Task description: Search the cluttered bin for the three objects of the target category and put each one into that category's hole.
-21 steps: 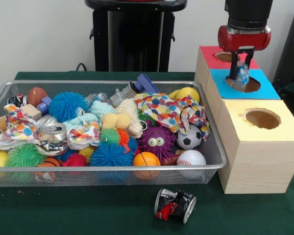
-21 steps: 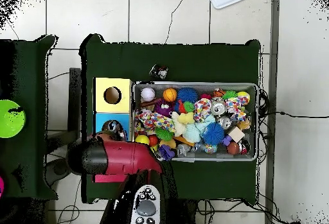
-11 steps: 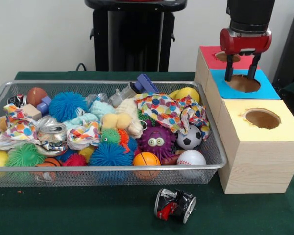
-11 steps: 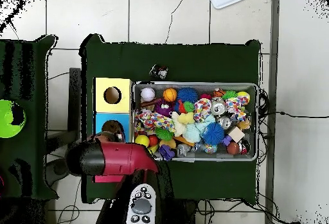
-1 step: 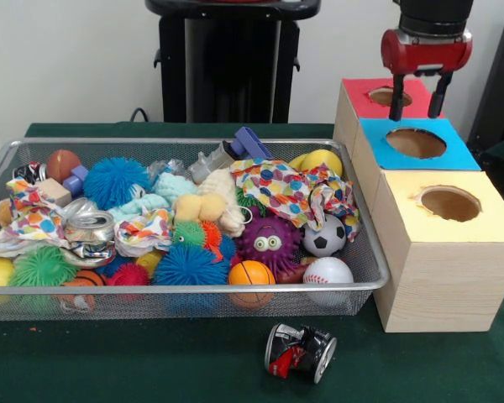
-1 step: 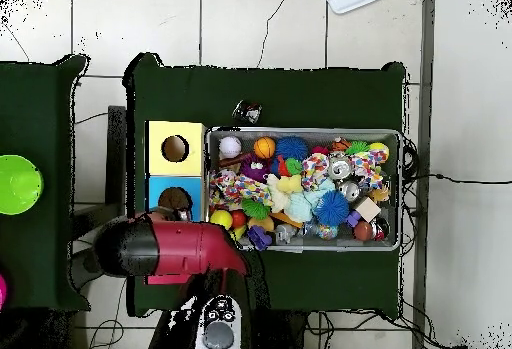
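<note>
My gripper (image 5: pixel 417 104) hangs open and empty above the blue-topped hole (image 5: pixel 416 143) of the wooden box, its fingers (image 5: pixel 396 102) clear of the opening. Nothing shows inside the hole. The wire bin (image 5: pixel 185 288) to the left holds a crushed silver can (image 5: pixel 91 227), spiky balls, sports balls and spotted cloth (image 5: pixel 290 191). Another crushed can (image 5: pixel 300 352) lies on the green table in front of the bin. In the overhead view the red arm (image 6: pixel 190 248) covers the gripper, beside the blue hole (image 6: pixel 174 198).
The box also has a red-topped hole (image 5: pixel 386 96) behind and a yellow-topped hole (image 5: pixel 450 203) in front. A black pedestal (image 5: pixel 227 63) stands behind the bin. Overhead, the bin (image 6: pixel 300 130) lies right of the box; a lime-green bowl (image 6: pixel 18 184) sits far left.
A second ago the gripper was low at the blue hole, shut on a crumpled shiny object. It let go, the object is gone from sight, and the open gripper has risen.
</note>
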Controlling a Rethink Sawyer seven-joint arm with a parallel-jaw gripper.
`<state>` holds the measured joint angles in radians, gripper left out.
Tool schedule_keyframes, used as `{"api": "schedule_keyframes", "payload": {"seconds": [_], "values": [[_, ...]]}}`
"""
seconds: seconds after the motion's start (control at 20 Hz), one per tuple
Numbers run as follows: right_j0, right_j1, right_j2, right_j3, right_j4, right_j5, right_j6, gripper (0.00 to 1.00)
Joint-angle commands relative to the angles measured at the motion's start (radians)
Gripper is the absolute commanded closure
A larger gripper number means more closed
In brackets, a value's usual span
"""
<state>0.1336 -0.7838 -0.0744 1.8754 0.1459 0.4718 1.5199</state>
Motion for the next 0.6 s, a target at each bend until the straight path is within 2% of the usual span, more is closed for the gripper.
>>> {"api": "schedule_keyframes", "payload": {"seconds": [0.05,0.6], "values": [[-0.063,-0.056,0.026,-0.1,-0.073,0.228,0.014,0.0],[-0.202,-0.012,0.107,-0.222,-0.186,0.267,-0.109,0.0]]}}
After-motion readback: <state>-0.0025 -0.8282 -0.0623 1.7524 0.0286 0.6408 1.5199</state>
